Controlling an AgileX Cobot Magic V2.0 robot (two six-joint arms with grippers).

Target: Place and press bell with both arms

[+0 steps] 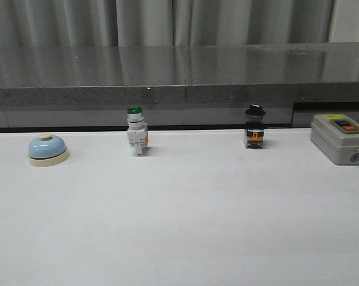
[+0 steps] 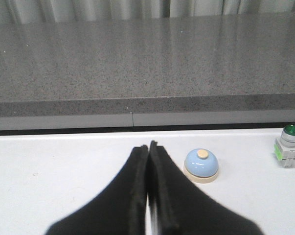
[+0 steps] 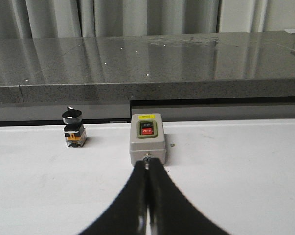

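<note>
The bell (image 1: 47,149), a light-blue dome on a cream base with a cream button, sits at the far left of the white table near its back edge. It also shows in the left wrist view (image 2: 201,165), just beside and beyond my left gripper (image 2: 148,146), whose black fingers are shut and empty. My right gripper (image 3: 147,162) is shut and empty, its tips in front of the grey switch box (image 3: 147,137). Neither arm shows in the front view.
A green-capped white pushbutton switch (image 1: 137,132) and a black-capped switch (image 1: 255,127) stand along the table's back edge. The grey switch box (image 1: 340,138) sits at the back right. A dark stone ledge (image 1: 179,71) runs behind the table.
</note>
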